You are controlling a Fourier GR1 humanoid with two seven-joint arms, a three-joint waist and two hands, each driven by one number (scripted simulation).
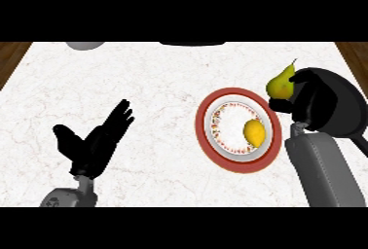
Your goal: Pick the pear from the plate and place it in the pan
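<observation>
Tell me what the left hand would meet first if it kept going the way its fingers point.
Probably nothing: the left hand, open, points up-right over bare counter, passing left of the plate, though height is unclear.

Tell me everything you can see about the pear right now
The pear is yellow-green with a smooth skin, a narrow neck and a thin stem pointing up and slightly right. It is off the plate, held upright in the right hand, whose black fingers curl round its lower part and hide its base. It sits between the plate's right rim and the black pan, at the pan's left edge.
</observation>
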